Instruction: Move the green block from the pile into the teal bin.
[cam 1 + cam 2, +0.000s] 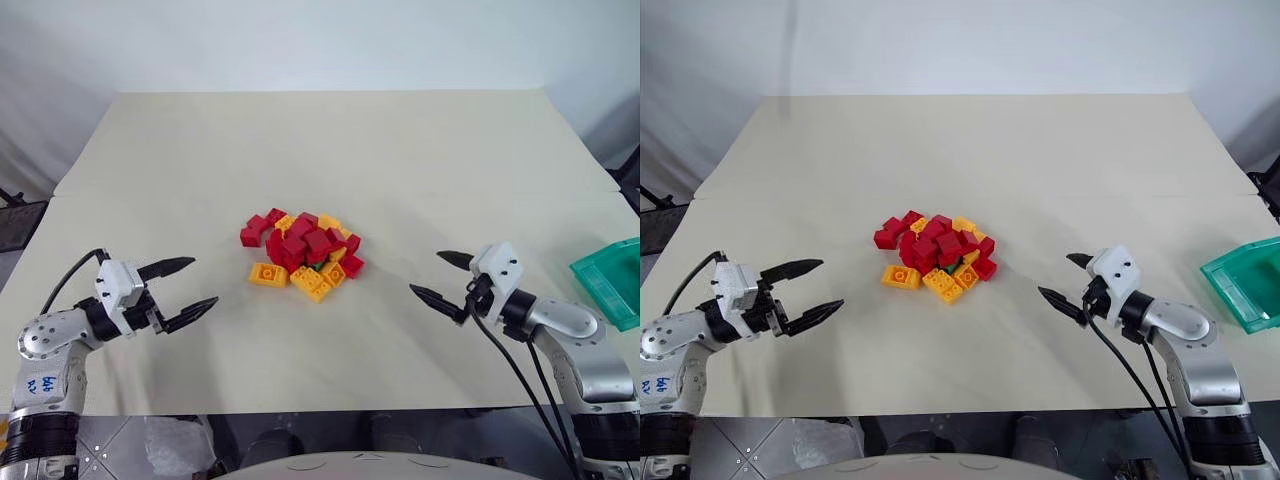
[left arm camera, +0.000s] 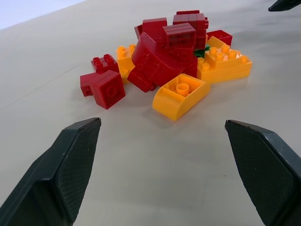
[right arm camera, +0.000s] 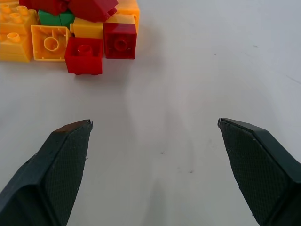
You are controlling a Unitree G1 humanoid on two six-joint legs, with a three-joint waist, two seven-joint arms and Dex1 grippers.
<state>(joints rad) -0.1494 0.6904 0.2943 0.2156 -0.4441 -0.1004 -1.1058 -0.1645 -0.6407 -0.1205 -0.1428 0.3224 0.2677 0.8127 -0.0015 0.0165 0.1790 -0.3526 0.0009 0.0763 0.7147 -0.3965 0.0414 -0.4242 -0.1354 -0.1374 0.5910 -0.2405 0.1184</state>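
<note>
Mid-table sits the pile (image 1: 302,252); both grippers, left (image 1: 187,288) and right (image 1: 442,277), gape empty. I'd pinch the buried green block (image 3: 55,18) gently from the right.

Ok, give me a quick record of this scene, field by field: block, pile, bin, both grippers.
green block: buried in the pile, mostly covered by red bricks
pile: mid-table, red and yellow-orange bricks
teal bin: at the table's right edge, contents not visible
left gripper: open, empty, left of the pile
right gripper: open, empty, right of the pile
</note>
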